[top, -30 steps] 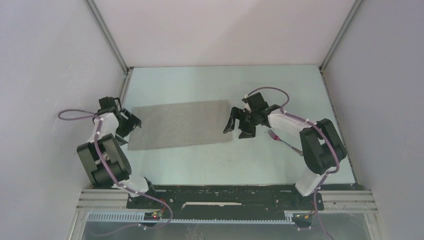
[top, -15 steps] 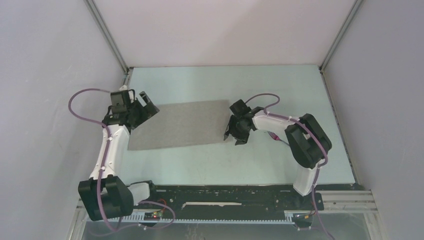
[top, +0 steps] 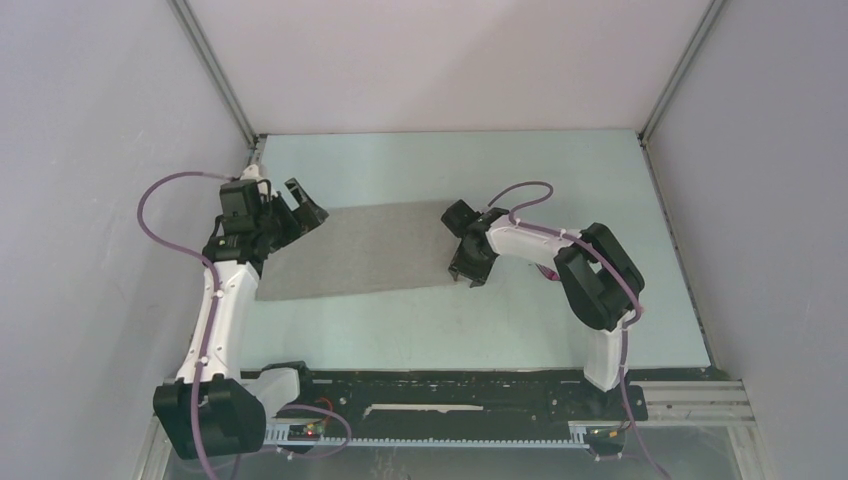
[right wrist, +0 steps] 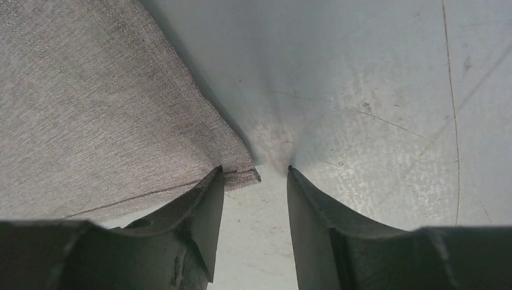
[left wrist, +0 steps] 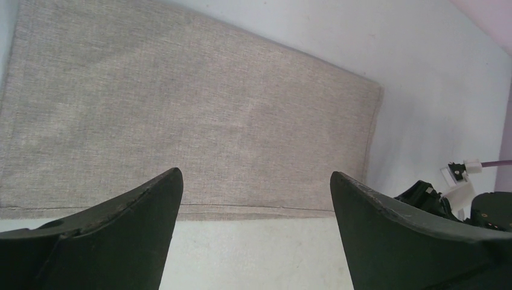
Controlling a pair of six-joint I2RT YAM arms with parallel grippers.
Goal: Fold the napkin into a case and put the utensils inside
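The grey-beige napkin point(top: 355, 250) lies flat and unfolded on the table. My left gripper point(top: 304, 205) is open and empty above the napkin's far-left corner. In the left wrist view the napkin point(left wrist: 181, 109) has one hemmed edge just beyond the wide-open gripper point(left wrist: 256, 181). My right gripper point(top: 468, 272) is at the napkin's near-right corner. In the right wrist view the gripper point(right wrist: 255, 170) stands open with a narrow gap. The cloth corner point(right wrist: 244, 174) lies by the left fingertip point(right wrist: 208, 193). No cloth case shows. The right arm partly hides the fork.
Grey walls with metal corner posts point(top: 215, 70) enclose the table on the left, right and back. The right arm's elbow point(top: 595, 275) stands over the table's right middle. The right gripper also shows at the lower right of the left wrist view point(left wrist: 450, 196).
The left arm has stretched forward, taking its gripper from the napkin's left edge to its far-left corner. The right gripper has moved left to the near-right corner. The right arm now partly covers the fork.
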